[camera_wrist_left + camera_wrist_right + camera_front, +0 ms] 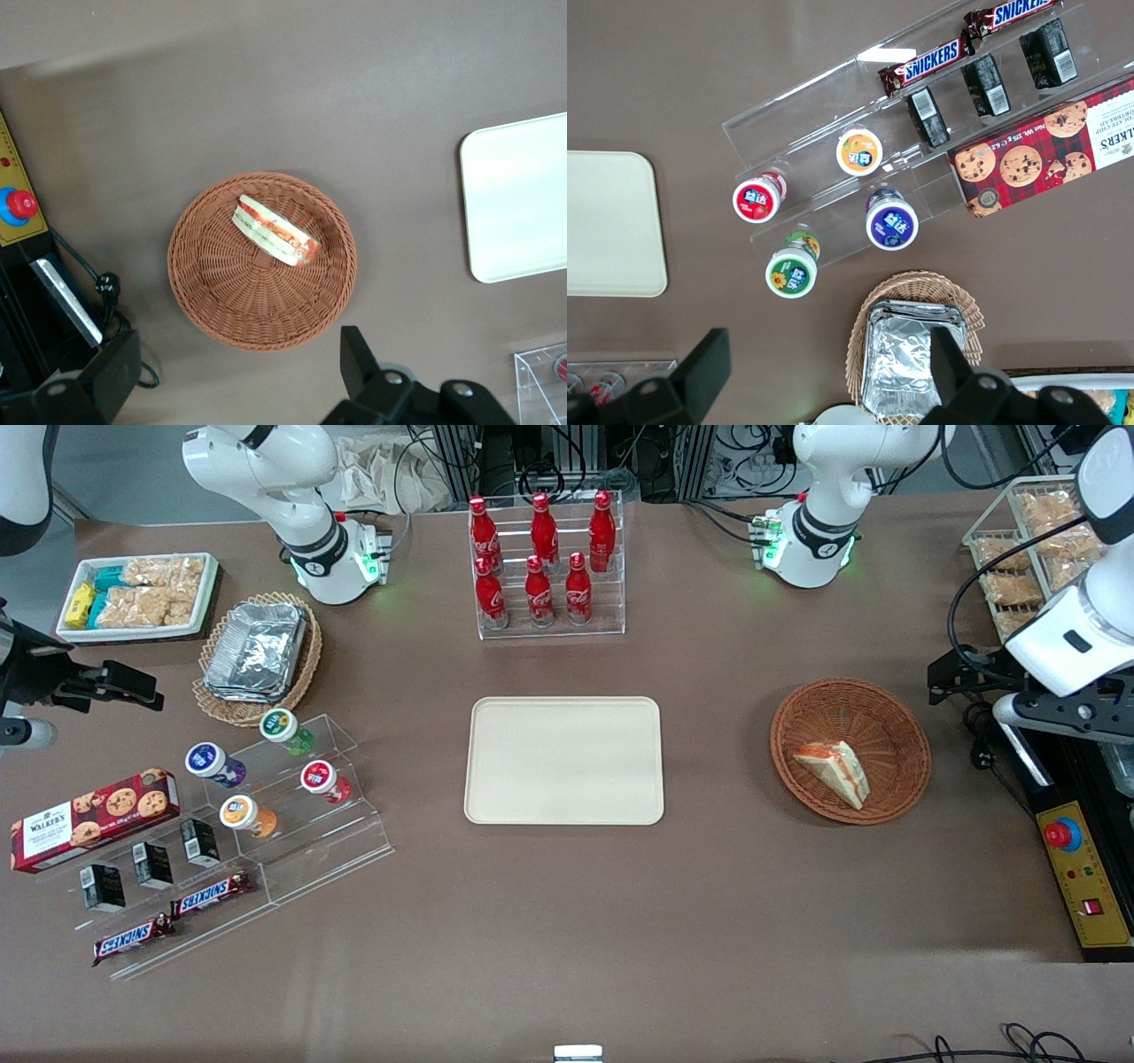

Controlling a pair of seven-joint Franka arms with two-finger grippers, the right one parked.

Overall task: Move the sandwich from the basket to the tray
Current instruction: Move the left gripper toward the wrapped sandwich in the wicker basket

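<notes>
Sandwich [833, 772]: triangular white-bread wedge lying in the basket, its orange-red and green filling showing along the cut edge; also seen from the wrist camera [275, 231], resting off-centre on the woven floor against the inner slope.
Basket [895, 717]: round reddish-brown wicker bowl standing on the desk toward the working arm's end; it holds only the sandwich.
Tray [564, 760]: flat cream-beige rectangle with rounded corners and a low rim, at the middle of the desk, well apart from the basket, nothing on it.
Tool [239, 372]: the left arm's, hanging high above the desk just outside the basket's rim, well clear of the sandwich; its two dark fingers [359, 359] stand wide apart and hold nothing. In the front view it sits at the working arm's end of the desk, beside the basket.
Desk [709, 921]: brown, matte surface carrying everything.
Bottle rack [549, 567]: clear acrylic stand with six red cola bottles, farther from the front camera than the tray.
Tan wicker basket [257, 655]: holds stacked foil containers, toward the parked arm's end.
Acrylic steps [266, 815]: yoghurt cups, small dark boxes and Snickers bars, with a red cookie box [93, 819] beside them.
Control box [1085, 872]: yellow, with a red button, nearer the front camera than the tool.
</notes>
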